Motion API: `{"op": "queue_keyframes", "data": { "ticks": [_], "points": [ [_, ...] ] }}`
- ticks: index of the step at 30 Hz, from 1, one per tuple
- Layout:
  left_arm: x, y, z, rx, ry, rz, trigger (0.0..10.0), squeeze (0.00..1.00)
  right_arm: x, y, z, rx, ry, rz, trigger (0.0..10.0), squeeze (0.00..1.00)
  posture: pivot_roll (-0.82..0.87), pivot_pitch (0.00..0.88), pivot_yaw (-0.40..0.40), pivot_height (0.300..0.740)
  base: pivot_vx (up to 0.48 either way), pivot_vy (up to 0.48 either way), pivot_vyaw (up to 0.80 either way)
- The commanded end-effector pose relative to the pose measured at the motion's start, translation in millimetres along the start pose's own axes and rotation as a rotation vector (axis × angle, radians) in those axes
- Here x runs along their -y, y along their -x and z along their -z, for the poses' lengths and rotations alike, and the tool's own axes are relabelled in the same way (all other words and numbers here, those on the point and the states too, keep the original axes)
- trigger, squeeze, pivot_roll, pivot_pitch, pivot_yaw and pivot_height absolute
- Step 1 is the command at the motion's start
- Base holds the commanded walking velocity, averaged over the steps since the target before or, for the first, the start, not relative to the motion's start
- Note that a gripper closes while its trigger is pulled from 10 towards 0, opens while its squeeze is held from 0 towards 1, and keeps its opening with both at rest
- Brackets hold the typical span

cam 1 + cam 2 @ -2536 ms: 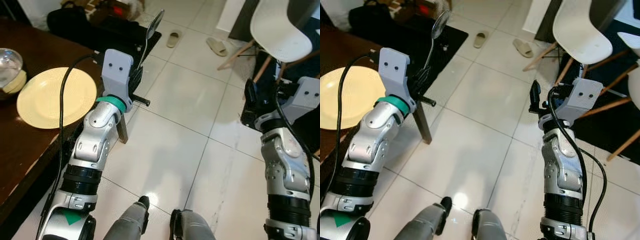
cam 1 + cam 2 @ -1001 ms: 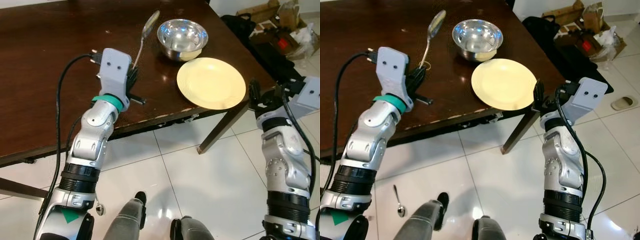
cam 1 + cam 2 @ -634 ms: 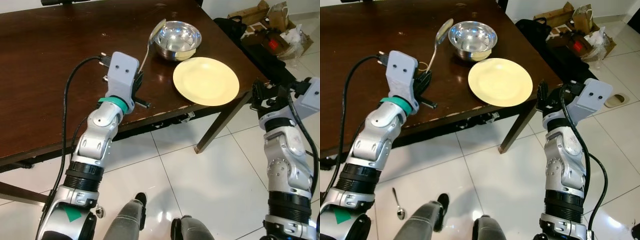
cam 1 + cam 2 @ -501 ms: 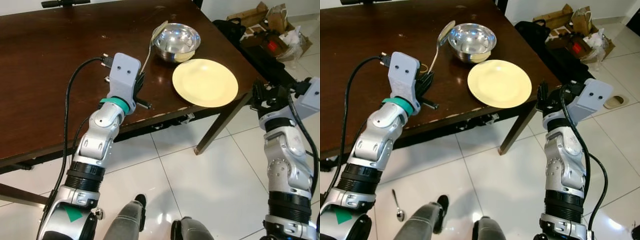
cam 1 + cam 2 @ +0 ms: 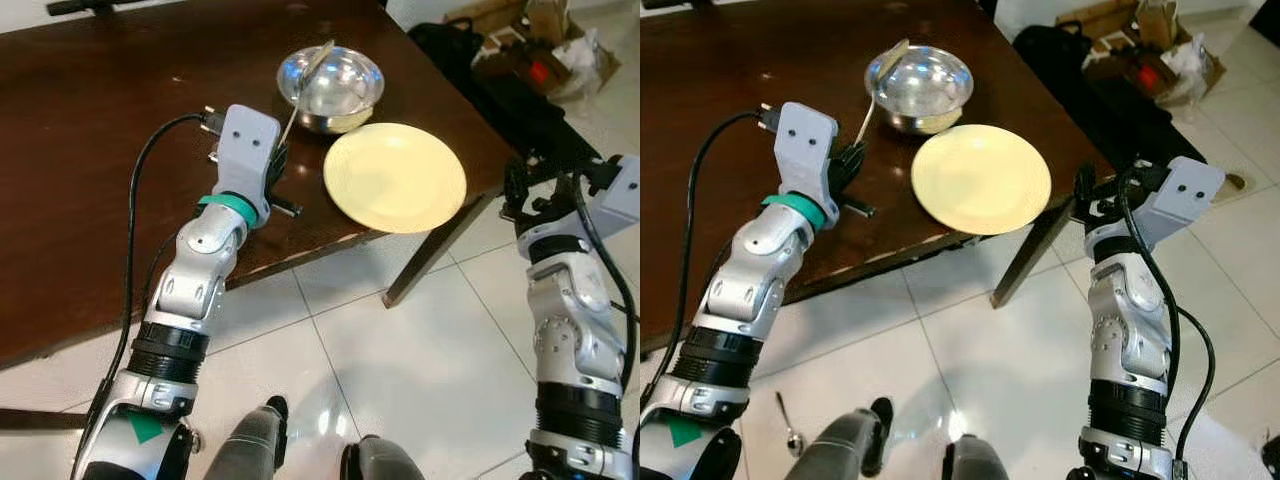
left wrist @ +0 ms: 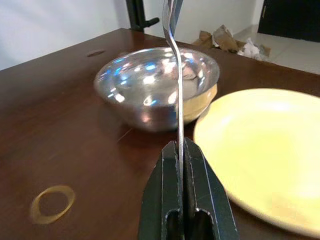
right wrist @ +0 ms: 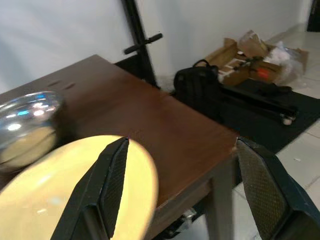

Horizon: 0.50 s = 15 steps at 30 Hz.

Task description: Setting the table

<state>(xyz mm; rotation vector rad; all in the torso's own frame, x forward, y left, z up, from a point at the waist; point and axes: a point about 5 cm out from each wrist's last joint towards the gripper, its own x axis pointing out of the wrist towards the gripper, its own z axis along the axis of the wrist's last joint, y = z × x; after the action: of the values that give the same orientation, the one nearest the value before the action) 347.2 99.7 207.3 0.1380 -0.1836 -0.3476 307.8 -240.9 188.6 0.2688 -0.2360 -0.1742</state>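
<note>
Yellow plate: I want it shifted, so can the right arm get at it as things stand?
Probably yes. The right end effector hangs open just off the table corner, beside the yellow plate, with nothing between them. The plate's near edge overhangs the table edge toward it.

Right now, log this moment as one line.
left pincer: shut on spoon | right pincer: open, idle | plate, bowl: on table

A pale yellow round plate (image 5: 395, 177) and a shiny silver metal bowl (image 5: 331, 87) sit on a dark brown wooden table (image 5: 100, 120). A silver metal spoon (image 6: 173, 75) gleams between black fingers (image 6: 162, 200), above the table.
</note>
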Motion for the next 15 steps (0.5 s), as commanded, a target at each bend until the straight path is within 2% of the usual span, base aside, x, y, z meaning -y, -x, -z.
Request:
{"op": "queue_keyframes", "data": {
  "ticks": [1,12,15],
  "points": [
    [3.5,-0.6,0.4,0.003,-0.014,0.015,10.0,0.0,4.1,2.2,4.3,-0.021,-0.001,0.018,10.0,0.0,0.11,0.105,0.021,0.74,0.465,0.0,0.0],
    [3.1,-0.5,-1.5,0.011,-0.018,0.013,10.0,0.0,4.3,1.5,5.0,-0.022,-0.001,0.017,10.0,0.0,0.11,0.101,0.022,0.74,0.452,0.0,0.0],
    [3.3,-0.3,-3.0,0.016,-0.016,0.011,10.0,0.0,4.1,1.3,4.9,-0.022,-0.001,0.016,10.0,0.0,0.11,0.101,0.022,0.74,0.085,0.0,0.0]
  ]
}}
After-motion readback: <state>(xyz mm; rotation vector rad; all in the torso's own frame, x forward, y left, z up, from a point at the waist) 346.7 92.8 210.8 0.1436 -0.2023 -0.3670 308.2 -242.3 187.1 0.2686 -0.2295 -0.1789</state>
